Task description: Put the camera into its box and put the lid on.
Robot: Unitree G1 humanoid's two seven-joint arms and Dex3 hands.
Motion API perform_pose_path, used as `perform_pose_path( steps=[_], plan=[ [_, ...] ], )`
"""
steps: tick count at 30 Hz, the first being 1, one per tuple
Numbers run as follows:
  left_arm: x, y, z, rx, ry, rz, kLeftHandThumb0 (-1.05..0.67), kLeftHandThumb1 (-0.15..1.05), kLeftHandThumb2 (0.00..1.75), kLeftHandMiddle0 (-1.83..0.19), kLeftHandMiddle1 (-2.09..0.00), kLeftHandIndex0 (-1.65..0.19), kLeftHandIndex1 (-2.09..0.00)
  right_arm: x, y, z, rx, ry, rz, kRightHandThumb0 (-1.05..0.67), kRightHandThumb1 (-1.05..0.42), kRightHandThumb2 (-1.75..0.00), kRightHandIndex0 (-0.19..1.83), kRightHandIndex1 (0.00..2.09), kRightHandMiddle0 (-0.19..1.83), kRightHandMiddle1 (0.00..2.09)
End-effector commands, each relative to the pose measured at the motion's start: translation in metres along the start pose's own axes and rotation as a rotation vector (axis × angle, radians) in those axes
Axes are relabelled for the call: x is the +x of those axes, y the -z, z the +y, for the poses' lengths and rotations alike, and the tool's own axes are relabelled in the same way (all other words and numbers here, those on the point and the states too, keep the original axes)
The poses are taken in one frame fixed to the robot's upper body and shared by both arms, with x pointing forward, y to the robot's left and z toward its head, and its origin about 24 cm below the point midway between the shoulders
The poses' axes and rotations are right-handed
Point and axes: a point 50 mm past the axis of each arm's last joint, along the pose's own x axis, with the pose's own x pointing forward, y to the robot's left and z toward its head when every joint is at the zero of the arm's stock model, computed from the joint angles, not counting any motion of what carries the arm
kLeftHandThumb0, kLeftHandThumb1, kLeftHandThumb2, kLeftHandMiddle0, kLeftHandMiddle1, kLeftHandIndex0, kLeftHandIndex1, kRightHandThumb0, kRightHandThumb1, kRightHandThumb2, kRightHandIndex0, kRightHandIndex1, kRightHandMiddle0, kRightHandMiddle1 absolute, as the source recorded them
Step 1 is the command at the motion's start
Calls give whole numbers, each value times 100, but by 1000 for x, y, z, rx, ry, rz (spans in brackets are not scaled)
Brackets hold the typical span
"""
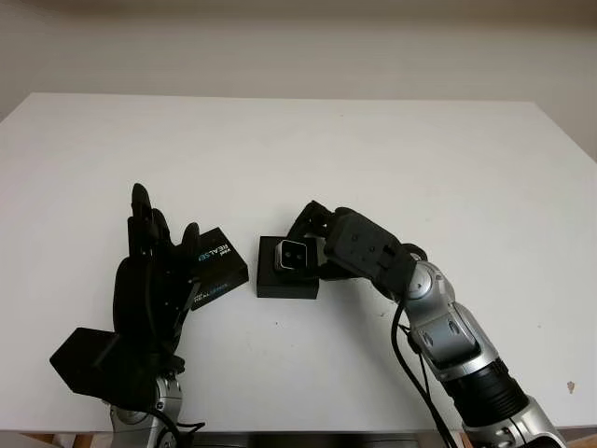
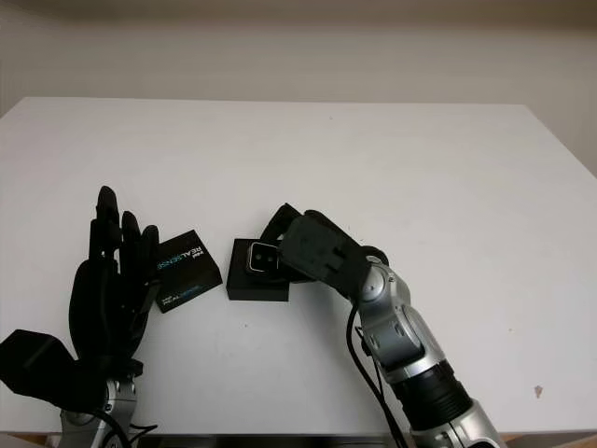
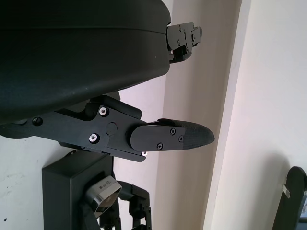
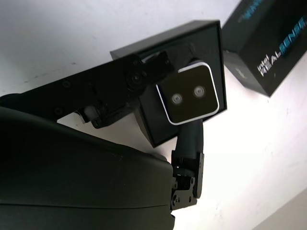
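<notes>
- The right hand has its fingers closed around the camera and holds it right over the open black box, which sits near the middle of the white surface.
- The camera looks tilted, lenses up, low over the tray; whether it touches I cannot tell.
- The lid — the printed black one — lies just beside the box on its left, touching or nearly so.
- The left hand is raised at the near-left edge, open and holding nothing, next to the lid.
- Judging by this, the first step is under way: the camera needs lowering level into the tray and letting go — then the lid fetched and set on top.
</notes>
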Motion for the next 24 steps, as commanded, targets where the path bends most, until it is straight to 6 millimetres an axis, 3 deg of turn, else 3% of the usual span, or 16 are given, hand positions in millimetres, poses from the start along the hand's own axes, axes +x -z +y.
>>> perform_pose_path(
  steps=[1, 5, 7, 24],
  plan=[
    [-1, -3, -1, -8, 7, -19, -54, 105, 32, 9, -6, 13, -6, -4, 17, 4, -38, -37, 43, -50, -95, -5, 12, 1, -15, 149],
    [-1, -3, -1, -13, 2, -20, -54, 105, 31, 7, -6, 10, -7, -6, 18, 6, -101, -47, 5, -56, -92, -5, -1, 3, -6, 79],
    [-2, -3, 0, -11, 1, -19, -54, 105, 31, 7, -6, 10, -7, -7, 19, 6, -101, -51, -1, -56, -91, -5, -4, 3, -2, 66],
    [-6, 0, 1, -26, -2, -8, -54, 105, 30, 7, -5, 10, -7, -10, 20, 3, -100, -13, -52, -55, -91, -6, -8, 5, 4, 37]
  ],
)
